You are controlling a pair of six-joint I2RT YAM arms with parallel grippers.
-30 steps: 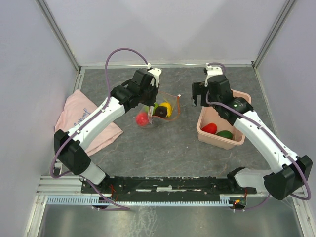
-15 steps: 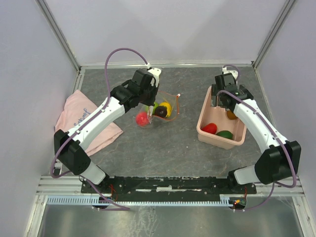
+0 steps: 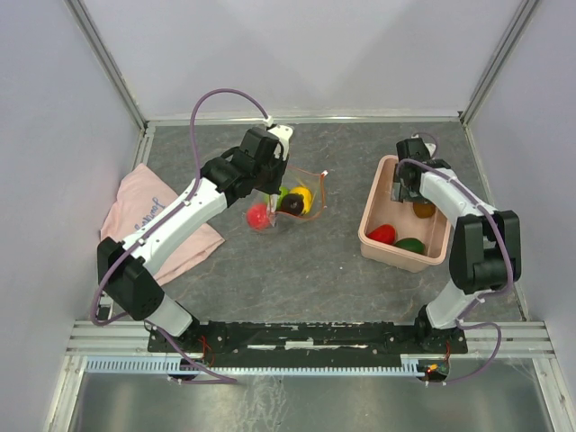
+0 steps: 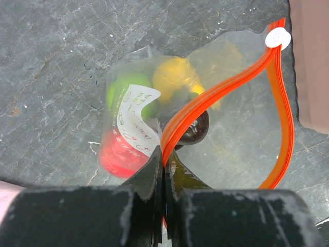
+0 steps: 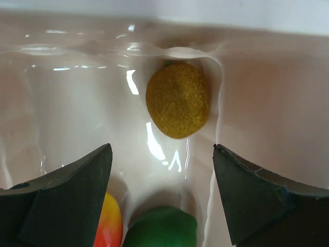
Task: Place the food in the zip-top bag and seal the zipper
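The clear zip-top bag (image 3: 294,200) lies mid-table with its mouth gaping. Inside it are red (image 4: 121,154), green (image 4: 126,86), yellow (image 4: 177,77) and dark purple (image 4: 199,128) food. My left gripper (image 4: 164,157) is shut on the red-orange zipper (image 4: 221,92) at the near end of the mouth; the white end piece (image 4: 278,37) is at the far end. My right gripper (image 5: 162,149) hangs open inside the pink bin (image 3: 371,225), above an orange-brown fruit (image 5: 178,99). A green piece (image 5: 162,226) and a red-yellow piece (image 5: 109,222) lie nearer in the bin.
A pink cloth (image 3: 153,220) lies at the table's left edge under the left arm. The bin's glossy walls (image 5: 267,103) stand close on both sides of the right fingers. Metal frame rails border the table.
My right arm has swung from the space between bag and bin to the bin's far end and dropped inside it. The left arm and bag have not moved.
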